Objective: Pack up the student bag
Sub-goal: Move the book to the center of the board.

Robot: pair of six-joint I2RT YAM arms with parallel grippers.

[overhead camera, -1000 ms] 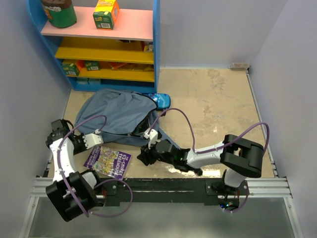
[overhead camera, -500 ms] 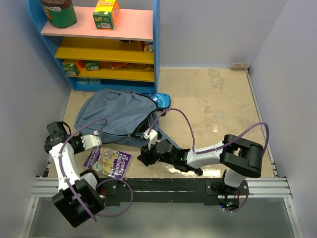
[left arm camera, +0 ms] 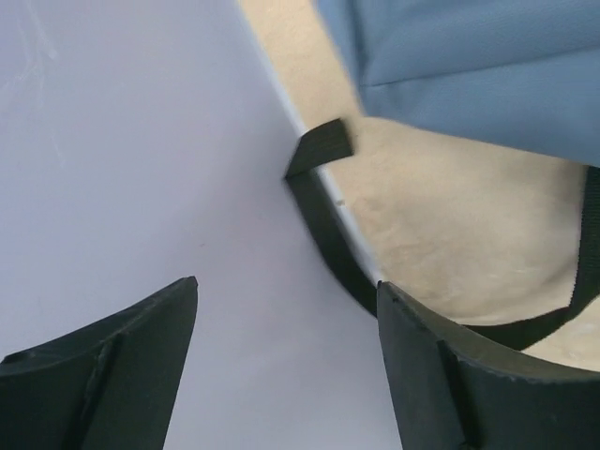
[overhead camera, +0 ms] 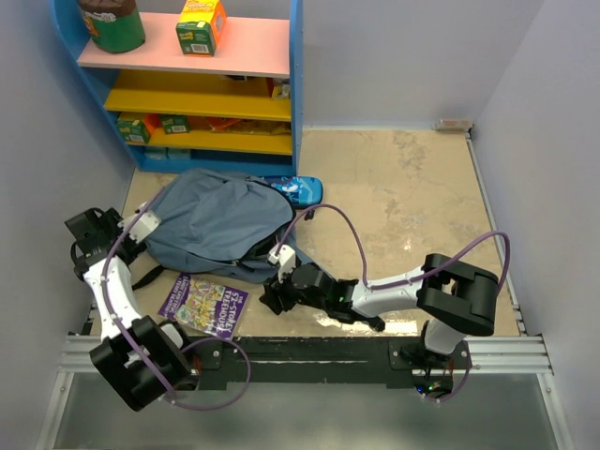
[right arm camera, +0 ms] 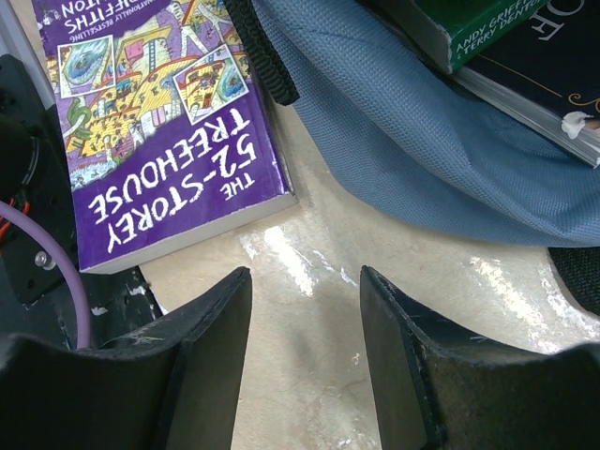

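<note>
Left gripper sits by the left edge, fingers wide apart and empty, with a black strap ahead of it. One purple book lies loose by the near edge, left side, not packed. One bag is slumped on the left half, toward the far edge. Two books, green and dark, appear to sit in its mouth. Right gripper is low over bare counter between purple book and bag, spread, holding nothing. One pencil case lies just beside the bag's far right side. Roughly halfway by judgement: purple book and probably the case are left.
</note>
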